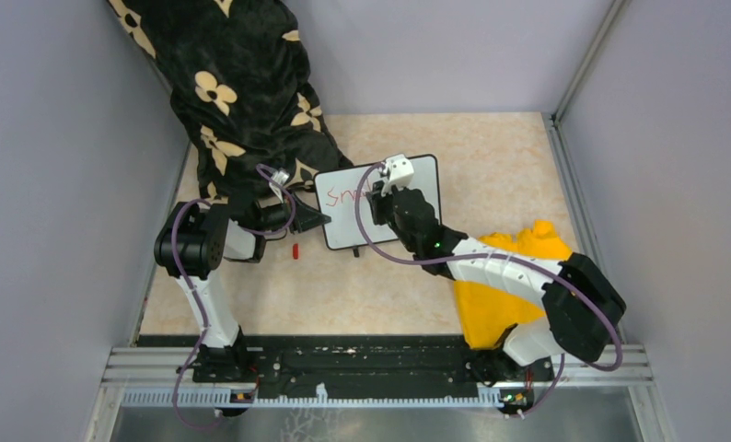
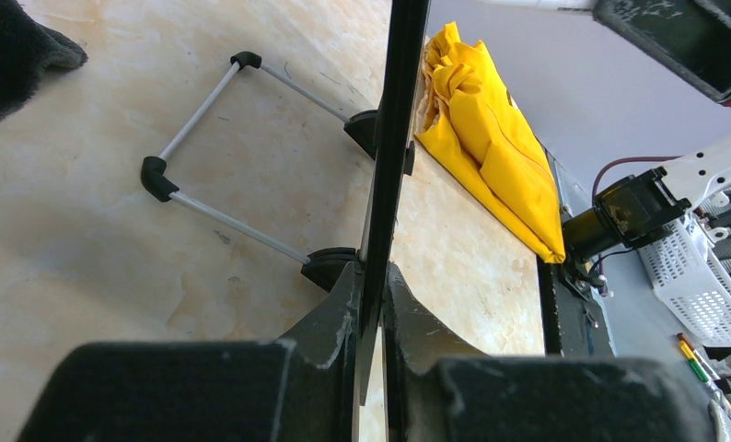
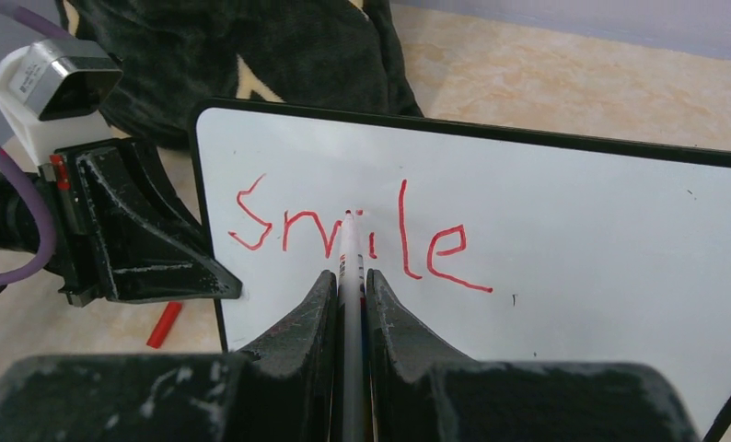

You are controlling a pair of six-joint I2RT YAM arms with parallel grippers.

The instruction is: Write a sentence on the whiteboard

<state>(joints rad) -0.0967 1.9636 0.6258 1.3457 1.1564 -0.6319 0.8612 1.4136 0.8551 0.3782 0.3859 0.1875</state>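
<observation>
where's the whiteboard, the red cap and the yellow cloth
whiteboard (image 3: 583,221): right wrist view, bare right part of its white face
red cap (image 3: 164,325): right wrist view, middle of its length
yellow cloth (image 2: 491,147): left wrist view, centre of the folded heap

Beige marbled tabletop (image 1: 491,147); pale grey walls (image 1: 49,138) three sides; aluminium rail (image 1: 389,364) near edge.

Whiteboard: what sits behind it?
A metal-rod stand with black corner pieces rests on the table behind the whiteboard. From above the board covers it; only the flowered black blanket shows beyond.
</observation>
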